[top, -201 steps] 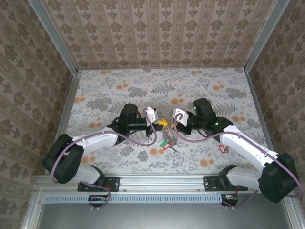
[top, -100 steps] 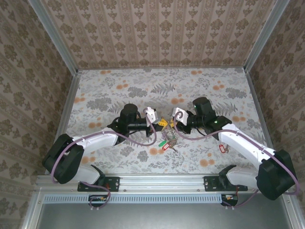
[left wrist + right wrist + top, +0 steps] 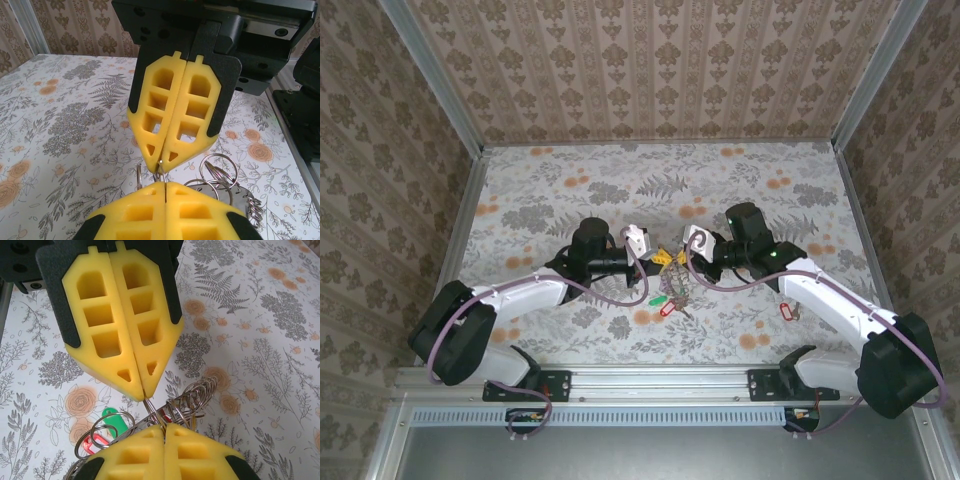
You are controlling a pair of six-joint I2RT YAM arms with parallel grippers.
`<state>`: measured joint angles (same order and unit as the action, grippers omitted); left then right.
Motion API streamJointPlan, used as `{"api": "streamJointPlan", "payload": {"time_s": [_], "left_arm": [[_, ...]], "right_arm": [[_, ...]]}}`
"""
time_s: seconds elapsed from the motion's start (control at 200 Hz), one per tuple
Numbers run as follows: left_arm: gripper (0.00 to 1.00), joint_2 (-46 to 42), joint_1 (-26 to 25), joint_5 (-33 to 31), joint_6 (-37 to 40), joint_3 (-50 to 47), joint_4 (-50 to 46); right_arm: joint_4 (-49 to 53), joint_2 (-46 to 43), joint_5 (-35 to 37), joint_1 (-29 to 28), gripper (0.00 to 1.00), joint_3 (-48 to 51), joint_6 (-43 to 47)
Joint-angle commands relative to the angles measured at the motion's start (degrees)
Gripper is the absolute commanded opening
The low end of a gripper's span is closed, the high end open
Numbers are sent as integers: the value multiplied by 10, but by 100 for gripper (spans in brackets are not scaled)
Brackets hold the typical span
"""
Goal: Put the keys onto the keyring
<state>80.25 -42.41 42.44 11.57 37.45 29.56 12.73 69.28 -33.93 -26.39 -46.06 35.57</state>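
Observation:
My left gripper [image 3: 661, 259] and right gripper [image 3: 678, 263] meet tip to tip above the middle of the table. Both are shut on the same thin smooth wire ring [image 3: 161, 172], pinched from opposite sides. From my left wrist, my own gripper [image 3: 165, 184] is at the bottom and the right gripper [image 3: 162, 161] above. Several small rings [image 3: 220, 170] and a silvery key [image 3: 239, 196] hang to the right. Beside the right gripper [image 3: 164, 426], the coiled chain-textured keyring [image 3: 197, 397] curls past. A green tag [image 3: 112, 417] and a red tag [image 3: 90, 444] dangle below.
A separate key with a red tag [image 3: 785, 311] lies on the floral table near the right arm. The hanging bunch of tags [image 3: 665, 300] sits just in front of the grippers. Patterned walls enclose the table [image 3: 570, 180] on three sides.
The right gripper's jaws have closed onto the thin ring facing the left gripper's tips. The left arm has stayed still and shut.

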Motion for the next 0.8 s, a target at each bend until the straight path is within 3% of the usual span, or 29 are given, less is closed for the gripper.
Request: {"api": "streamJointPlan", "payload": {"time_s": [0.0,0.2,0.325,0.535,0.79], "left_arm": [[4,-15,-3,0,12,2,-15],[18,-25,-6,-15,59,31,-104],[22,-33,-8,-22,70,43,-125],[24,-55,-9,-52,67,44,-120],[27,-66,-14,-42,69,51,-137]], "right_arm": [[24,-9,-28,-1,0,-34,-19],[90,-4,11,-12,0,-73,-23],[116,-2,36,-20,0,-90,-26],[168,5,89,-37,0,-127,-24],[203,9,122,-49,0,-148,-30]]}}
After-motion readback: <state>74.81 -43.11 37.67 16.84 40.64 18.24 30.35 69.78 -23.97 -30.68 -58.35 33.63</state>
